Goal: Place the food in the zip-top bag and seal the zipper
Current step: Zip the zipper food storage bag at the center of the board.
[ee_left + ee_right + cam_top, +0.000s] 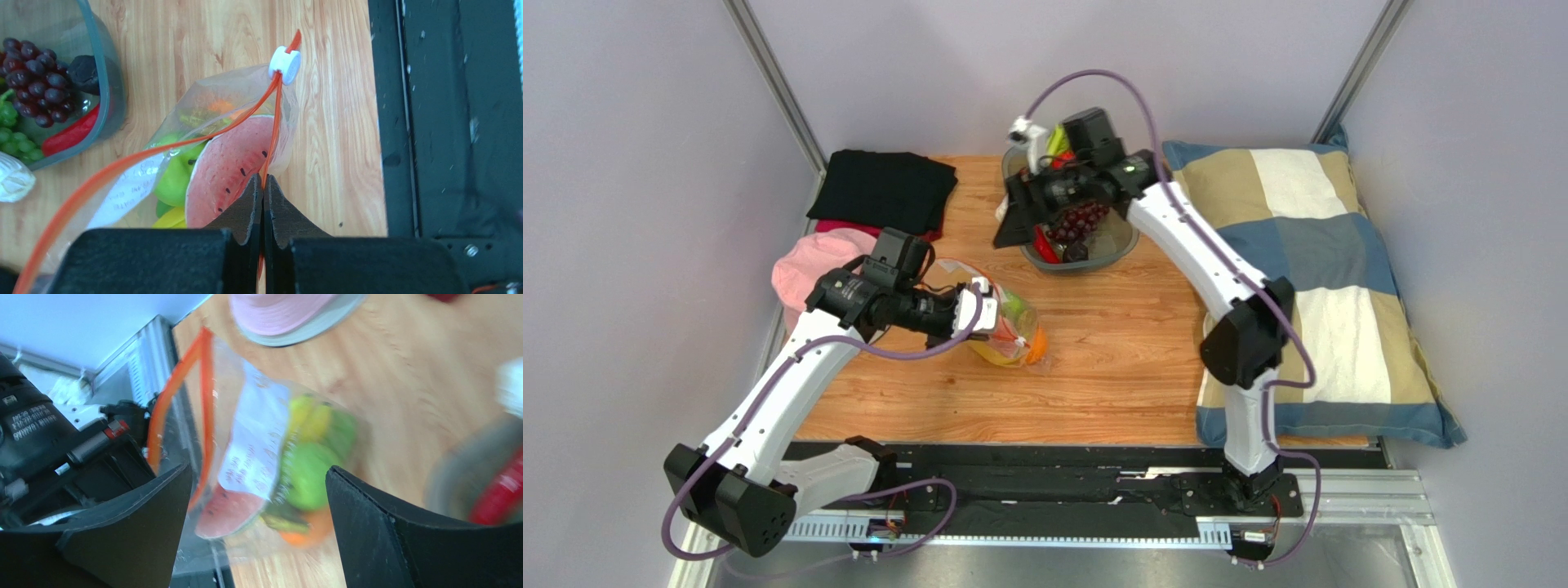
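Observation:
The clear zip-top bag (1010, 328) lies mid-table with its mouth open. Inside it I see the watermelon slice (227, 165), green apple (174, 179), banana (172, 218) and orange (307, 534). My left gripper (264, 181) is shut on the orange-red zipper strip (273, 122), a little short of the white slider (285, 64). My right gripper (258, 471) is open and empty, raised above the table near the grey bowl (1109, 249). The bag (270, 459) shows far below between its fingers. The starfruit is not clearly visible.
The grey bowl (113, 92) holds purple grapes (37, 67), green grapes and a red chilli (70, 136). A pink hat (811, 272) and folded black cloth (885, 186) lie at the left. A checked pillow (1308, 282) fills the right side.

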You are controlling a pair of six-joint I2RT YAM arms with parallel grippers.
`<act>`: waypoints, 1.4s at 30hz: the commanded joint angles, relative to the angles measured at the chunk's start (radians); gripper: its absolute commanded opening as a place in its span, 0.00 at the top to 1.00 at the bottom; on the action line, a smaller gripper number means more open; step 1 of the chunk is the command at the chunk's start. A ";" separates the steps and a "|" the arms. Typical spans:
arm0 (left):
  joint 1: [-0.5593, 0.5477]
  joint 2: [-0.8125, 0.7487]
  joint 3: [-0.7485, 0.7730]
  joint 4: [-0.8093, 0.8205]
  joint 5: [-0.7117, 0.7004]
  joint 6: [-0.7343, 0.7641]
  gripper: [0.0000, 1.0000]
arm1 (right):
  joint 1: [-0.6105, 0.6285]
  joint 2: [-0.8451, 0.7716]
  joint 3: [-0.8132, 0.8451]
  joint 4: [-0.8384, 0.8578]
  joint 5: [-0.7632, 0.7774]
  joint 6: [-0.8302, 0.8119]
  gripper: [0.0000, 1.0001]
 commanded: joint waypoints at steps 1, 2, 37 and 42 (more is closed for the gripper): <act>-0.005 0.001 0.021 0.178 0.099 -0.301 1.00 | -0.143 -0.283 -0.194 0.151 0.023 0.018 0.16; -0.005 0.004 0.021 0.193 0.101 -0.360 1.00 | -0.172 -0.323 -0.313 0.176 0.026 -0.020 0.17; -0.046 0.084 0.044 0.483 0.035 -0.802 1.00 | 0.064 -0.838 -1.235 0.812 0.248 -0.385 0.31; -0.046 0.084 0.043 0.482 0.041 -0.789 1.00 | 0.065 -0.802 -1.246 0.903 0.242 -0.361 0.40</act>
